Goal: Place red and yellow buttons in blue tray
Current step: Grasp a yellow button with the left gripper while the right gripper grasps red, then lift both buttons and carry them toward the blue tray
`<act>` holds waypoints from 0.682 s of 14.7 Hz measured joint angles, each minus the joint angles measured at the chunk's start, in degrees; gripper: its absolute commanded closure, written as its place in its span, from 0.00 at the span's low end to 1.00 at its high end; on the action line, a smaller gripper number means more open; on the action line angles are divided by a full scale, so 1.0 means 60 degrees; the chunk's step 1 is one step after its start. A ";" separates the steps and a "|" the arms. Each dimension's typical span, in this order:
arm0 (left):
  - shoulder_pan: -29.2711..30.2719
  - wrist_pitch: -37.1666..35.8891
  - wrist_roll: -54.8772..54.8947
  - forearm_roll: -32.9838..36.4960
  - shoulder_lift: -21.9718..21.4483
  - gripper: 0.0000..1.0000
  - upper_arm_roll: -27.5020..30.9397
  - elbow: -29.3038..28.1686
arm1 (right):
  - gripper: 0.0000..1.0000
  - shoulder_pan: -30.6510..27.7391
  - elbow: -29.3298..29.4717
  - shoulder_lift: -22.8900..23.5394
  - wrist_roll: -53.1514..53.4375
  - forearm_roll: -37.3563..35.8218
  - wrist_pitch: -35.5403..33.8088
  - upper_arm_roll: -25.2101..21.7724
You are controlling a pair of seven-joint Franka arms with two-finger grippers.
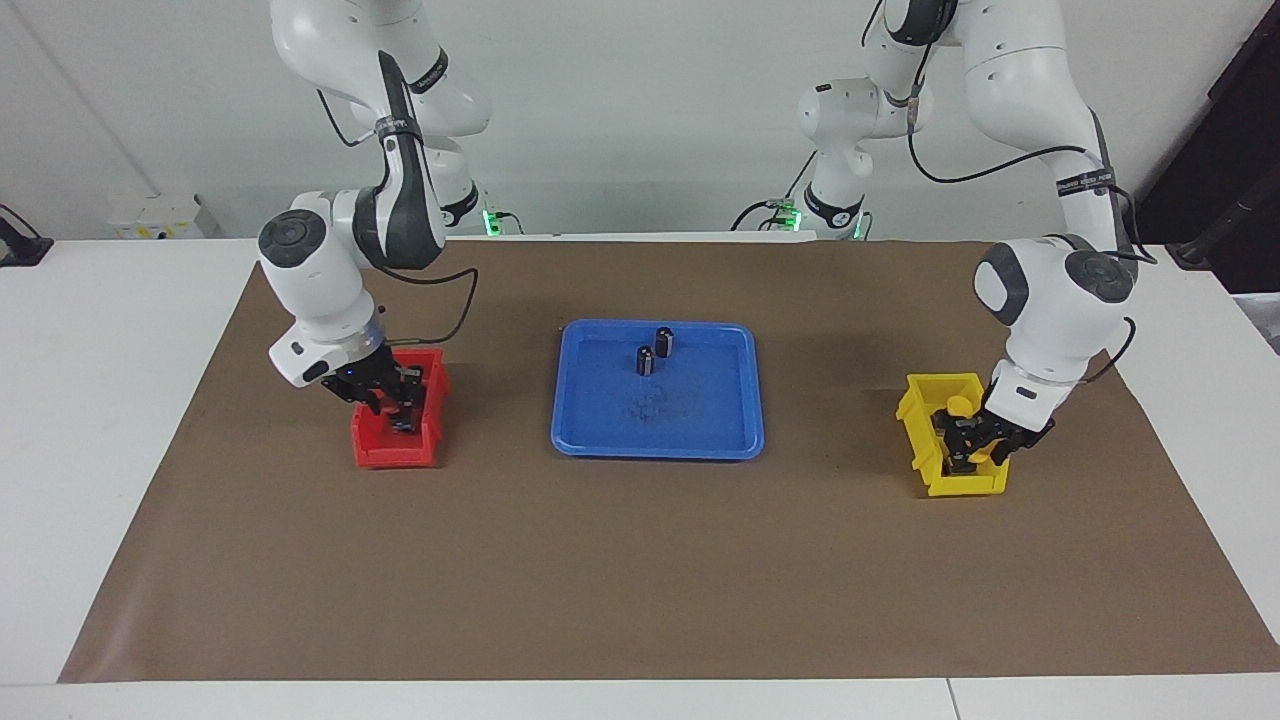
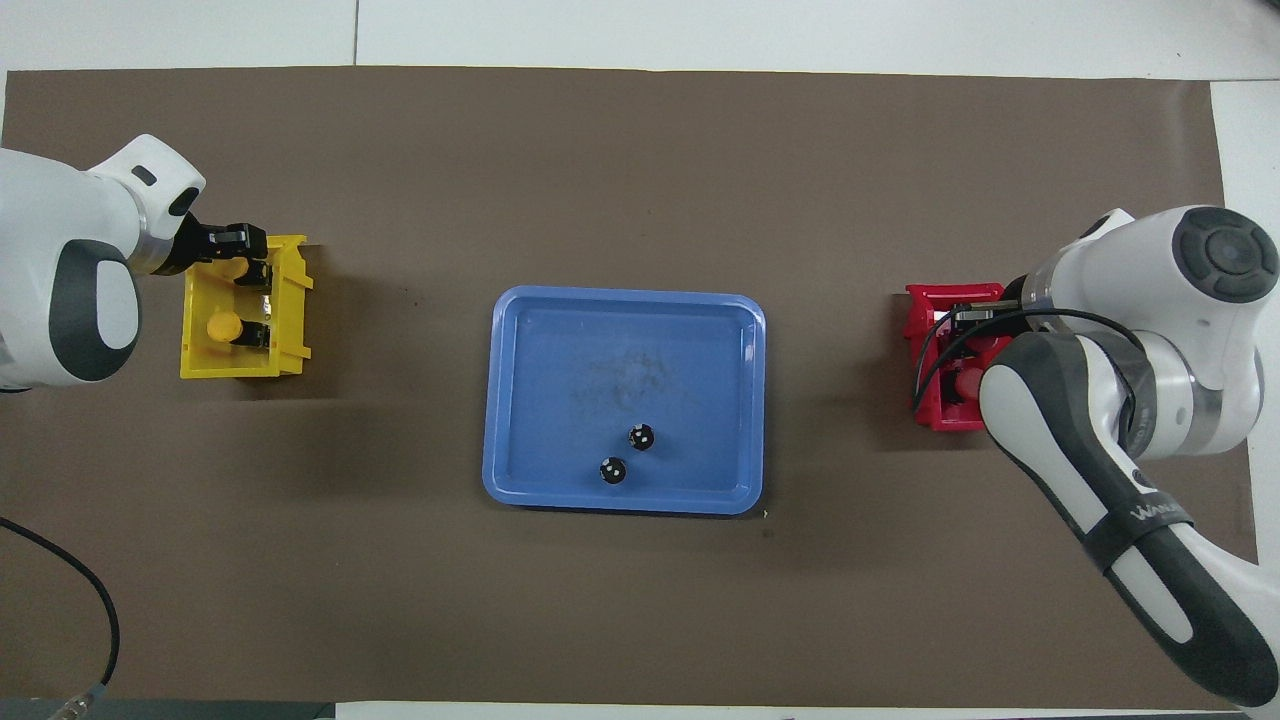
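Observation:
The blue tray [image 1: 700, 420] [image 2: 560, 350] lies at the middle of the table. My left gripper [image 1: 972, 447] [image 2: 240, 255] is down inside the small yellow bin [image 1: 965, 485] [image 2: 240, 365], right at one yellow button [image 1: 958, 407] [image 2: 233, 268]. A second yellow button [image 2: 222, 326] stands upright in that bin, nearer to the robots. My right gripper [image 1: 395, 400] [image 2: 965, 325] is down inside the small red bin [image 1: 395, 455] [image 2: 925, 300]. One red button's cap [image 2: 966, 380] shows beside the right arm; any other is hidden by the arm.
Two dark capless cylinders [image 1: 646, 361] [image 1: 665, 341] stand upright in the tray's part nearer to the robots, also in the overhead view [image 2: 612, 470] [image 2: 640, 437]. A brown mat [image 1: 640, 580] covers the table. The bins stand at opposite ends, the tray between them.

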 measured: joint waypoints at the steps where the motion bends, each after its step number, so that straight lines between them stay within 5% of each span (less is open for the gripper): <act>1: 0.0001 0.0014 0.0004 0.0000 0.0000 0.96 0.0000 -0.0002 | 0.71 0.0029 0.0666 0.0096 0.0000 0.0000 -0.0700 0.0013; 5: 0.0008 -0.0064 0.0005 0.0000 0.0002 0.98 0.0000 0.0186 | 0.71 0.0778 0.3167 0.0773 0.0538 0.0000 -0.2619 0.0027; 10: 0.0027 -0.2501 0.0005 0.0014 0.0012 0.98 0.0003 0.2090 | 0.71 0.2784 0.4599 0.1769 0.3571 -0.0012 -0.2632 0.0064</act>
